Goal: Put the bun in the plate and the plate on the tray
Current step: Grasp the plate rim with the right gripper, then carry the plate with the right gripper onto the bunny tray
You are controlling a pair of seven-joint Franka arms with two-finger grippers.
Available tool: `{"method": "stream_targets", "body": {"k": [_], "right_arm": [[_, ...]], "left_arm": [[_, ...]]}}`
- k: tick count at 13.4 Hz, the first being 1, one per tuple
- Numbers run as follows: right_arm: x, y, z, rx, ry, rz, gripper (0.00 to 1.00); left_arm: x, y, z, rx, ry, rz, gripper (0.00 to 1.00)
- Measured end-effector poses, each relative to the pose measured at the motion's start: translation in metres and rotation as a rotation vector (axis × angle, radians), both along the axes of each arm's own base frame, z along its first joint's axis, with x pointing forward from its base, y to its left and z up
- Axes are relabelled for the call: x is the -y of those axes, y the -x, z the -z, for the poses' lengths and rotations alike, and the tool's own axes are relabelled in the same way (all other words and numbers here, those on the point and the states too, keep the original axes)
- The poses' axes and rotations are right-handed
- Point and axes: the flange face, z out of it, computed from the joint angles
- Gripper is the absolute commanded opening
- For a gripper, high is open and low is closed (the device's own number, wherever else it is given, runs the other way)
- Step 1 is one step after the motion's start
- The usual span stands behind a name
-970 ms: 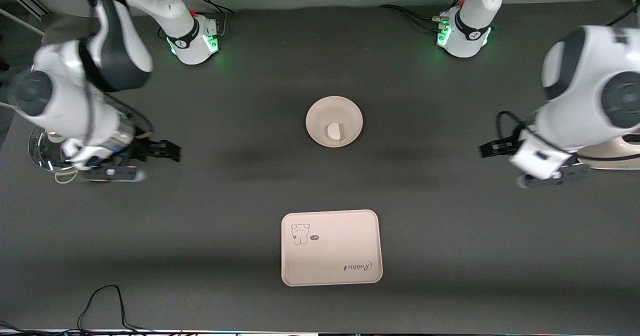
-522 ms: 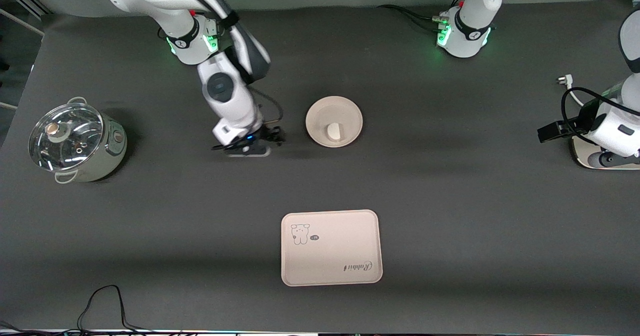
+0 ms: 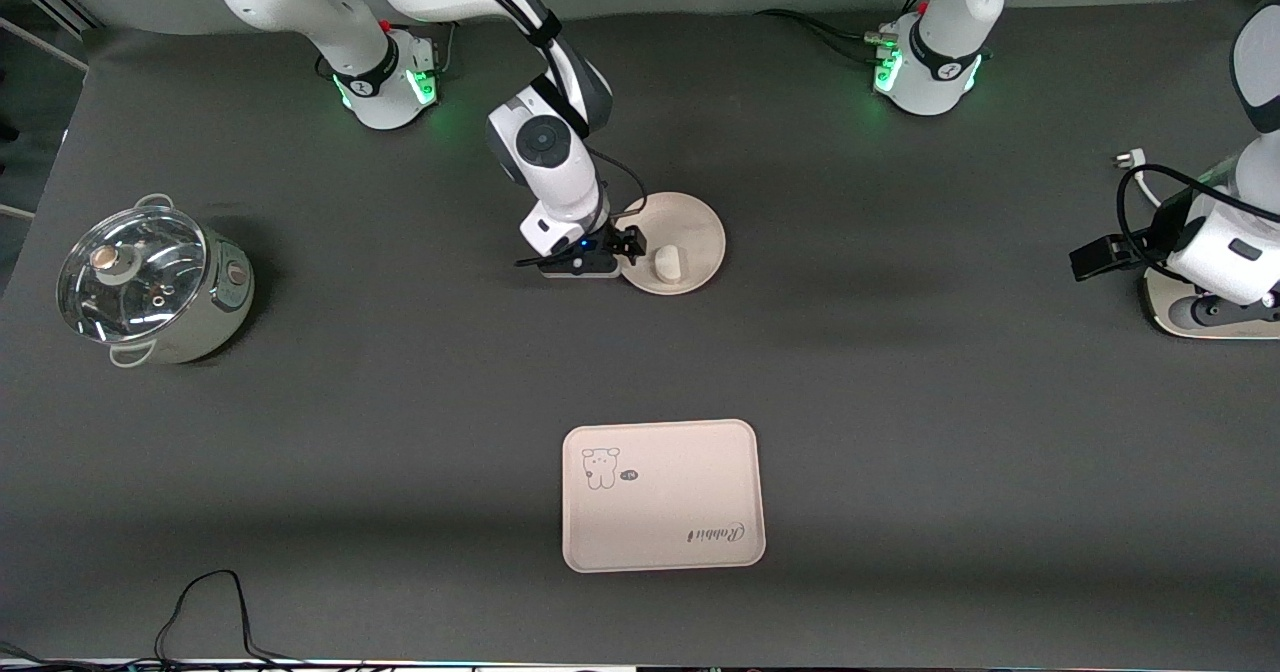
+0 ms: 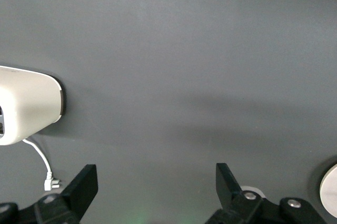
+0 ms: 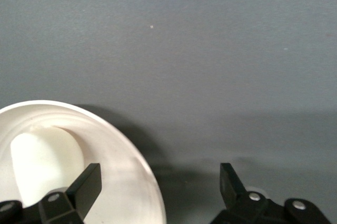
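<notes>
The bun (image 3: 667,263) lies in the round cream plate (image 3: 697,224) at the middle of the table. My right gripper (image 3: 632,246) is open and low at the plate's rim, on the side toward the right arm's end. In the right wrist view the gripper (image 5: 158,182) straddles the plate's rim (image 5: 138,167), with the bun (image 5: 42,166) beside one finger. The tray (image 3: 663,495) with the "Rabbit" lettering lies nearer the front camera than the plate. My left gripper (image 3: 1088,257) is open and empty at the left arm's end of the table; the left wrist view shows it (image 4: 157,179) over bare mat.
A glass-lidded pot (image 3: 150,287) stands at the right arm's end of the table. An off-white appliance (image 3: 1200,317) with a cord and plug (image 3: 1127,160) sits under the left arm; it also shows in the left wrist view (image 4: 26,108).
My right arm has swung from beside the pot to the plate's rim. My left arm has drawn back toward its end of the table and now waits there.
</notes>
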Motion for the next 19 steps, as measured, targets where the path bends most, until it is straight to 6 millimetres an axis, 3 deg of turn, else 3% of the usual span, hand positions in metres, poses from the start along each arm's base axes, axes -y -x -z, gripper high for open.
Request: {"method": "stream_targets", "body": {"k": [1,2,4,8,12,16,19], "right_arm": [[-0.002,0.001,0.004,-0.002,0.005,-0.004,0.81],[-0.002,0.003,0.009,-0.007,0.012,-0.007,0.63],[-0.002,0.008,0.02,-0.017,0.029,-0.014,0.01],[-0.003,0.006,0.02,-0.025,0.034,-0.012,0.0],[-0.009,-0.006,0.004,-0.076,0.054,-0.005,0.0],[0.002,-0.07,-0.052,-0.144,0.094,0.06,0.0],[0.019,-0.109,-0.077,-0.125,0.067,0.113,0.0]], "left_arm": [[-0.001,0.0,0.0,0.0,0.0,-0.001,1.0],[-0.002,0.0,0.0,0.0,0.0,-0.003,1.0],[-0.003,0.0,0.0,-0.001,0.0,-0.005,1.0],[-0.003,0.001,-0.003,-0.004,0.0,-0.006,1.0],[-0.002,0.0,-0.007,0.0,0.001,-0.003,1.0],[0.006,0.0,-0.005,-0.003,0.001,0.01,1.0],[0.005,0.0,-0.004,-0.006,0.001,0.009,1.0]]}}
